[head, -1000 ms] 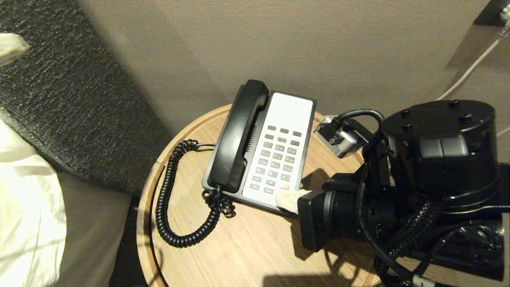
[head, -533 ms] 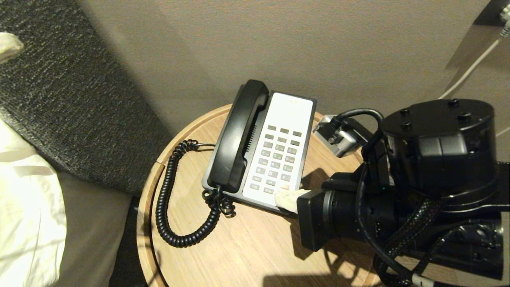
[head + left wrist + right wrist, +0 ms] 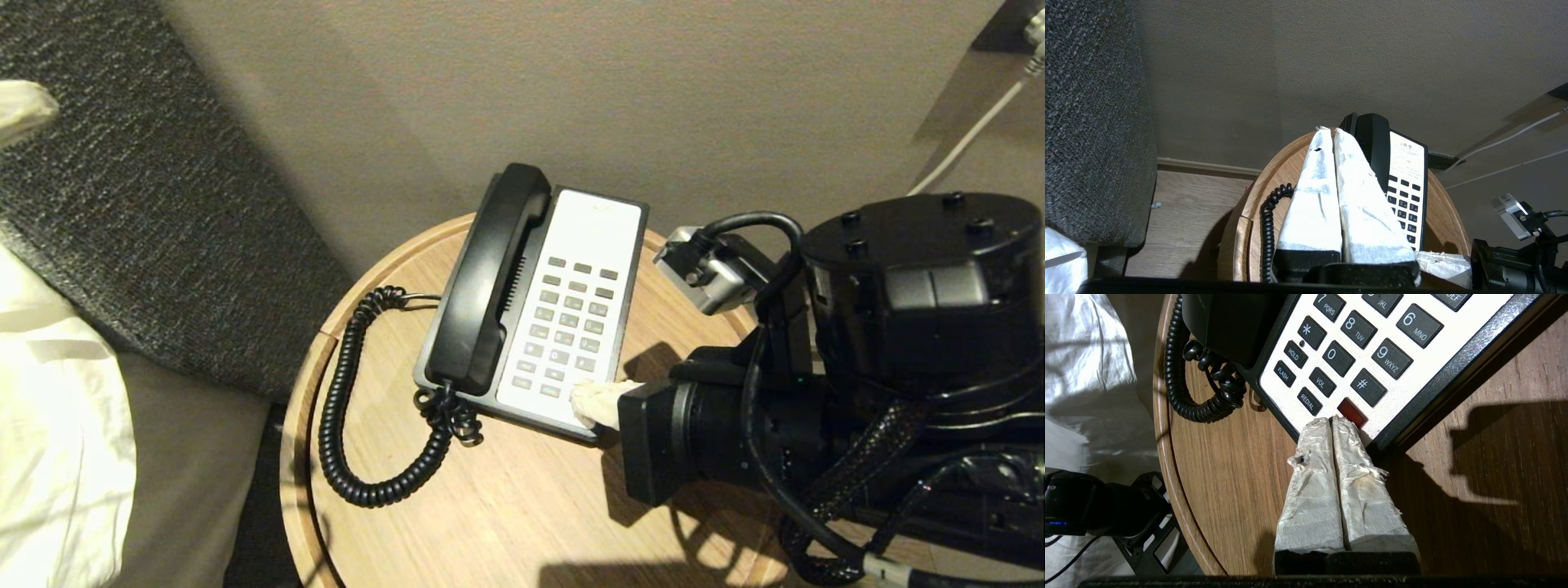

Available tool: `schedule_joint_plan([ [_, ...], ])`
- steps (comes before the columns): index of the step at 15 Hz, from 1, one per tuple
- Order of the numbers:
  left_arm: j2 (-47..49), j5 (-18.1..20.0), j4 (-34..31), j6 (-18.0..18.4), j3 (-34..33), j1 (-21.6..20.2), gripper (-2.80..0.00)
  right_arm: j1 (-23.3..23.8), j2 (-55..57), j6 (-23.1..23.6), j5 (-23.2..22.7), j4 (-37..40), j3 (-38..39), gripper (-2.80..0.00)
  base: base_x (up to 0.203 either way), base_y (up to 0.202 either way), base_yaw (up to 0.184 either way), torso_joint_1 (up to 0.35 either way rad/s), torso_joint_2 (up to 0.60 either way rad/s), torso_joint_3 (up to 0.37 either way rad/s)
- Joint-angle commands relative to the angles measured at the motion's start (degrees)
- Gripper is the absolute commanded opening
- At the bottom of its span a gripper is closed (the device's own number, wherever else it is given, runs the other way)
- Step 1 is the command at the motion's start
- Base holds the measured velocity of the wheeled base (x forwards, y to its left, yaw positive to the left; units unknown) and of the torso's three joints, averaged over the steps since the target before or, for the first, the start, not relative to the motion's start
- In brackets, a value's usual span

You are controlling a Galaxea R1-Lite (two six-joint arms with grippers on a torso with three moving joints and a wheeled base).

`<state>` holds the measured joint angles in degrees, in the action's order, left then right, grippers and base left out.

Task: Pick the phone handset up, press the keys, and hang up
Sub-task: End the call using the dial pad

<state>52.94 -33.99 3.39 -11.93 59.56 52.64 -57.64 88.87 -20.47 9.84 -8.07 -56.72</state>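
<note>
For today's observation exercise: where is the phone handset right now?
In the head view, the phone handset rests in its cradle on the left side of the phone base, on the round wooden table.

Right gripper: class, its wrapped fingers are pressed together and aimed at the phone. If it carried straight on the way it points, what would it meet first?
Most likely the red key on the phone base: the right gripper has its tips at that key's near edge. Actual contact is unclear.

Keypad (image 3: 1355, 355) key legends: 7 PQRS, 8 TUV, 9 WXYZ, 6 MNO, JKL, *, 0, #, HOLD, FLASH, VOL, REDIAL.
</note>
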Motion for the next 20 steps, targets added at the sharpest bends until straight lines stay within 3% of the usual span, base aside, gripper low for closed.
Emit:
schedule_joint_plan([
  [1, -0.12, -0.2, 0.12, -0.03, -0.06, 0.01, -2.8, -0.02, 0.43, -0.01, 0.01, -0.1, 0.03, -2.8, 0.0, 0.0, 0.0, 0.0, 0.0, 0.0],
  [15, -1.7, -0.65, -0.82, -0.3, -1.29, -0.01, -2.8, 0.16, -0.89, -0.02, 0.18, -0.09, 0.03, -2.8, 0.0, 0.0, 0.0, 0.0, 0.0, 0.0],
  [18, -2.62, -1.33, -4.27, -4.22, -1.16, -1.0, -2.8, 0.16, -2.19, 0.16, 0.33, 0.16, -0.51, -2.8, 0.0, 0.0, 0.0, 0.0, 0.0, 0.0],
  [20, -3.3, -1.43, -7.66, -7.84, -0.58, -4.11, -2.8, 0.16, -3.9, 0.01, 0.43, 0.36, 0.17, -2.8, 0.0, 0.0, 0.0, 0.0, 0.0, 0.0],
])
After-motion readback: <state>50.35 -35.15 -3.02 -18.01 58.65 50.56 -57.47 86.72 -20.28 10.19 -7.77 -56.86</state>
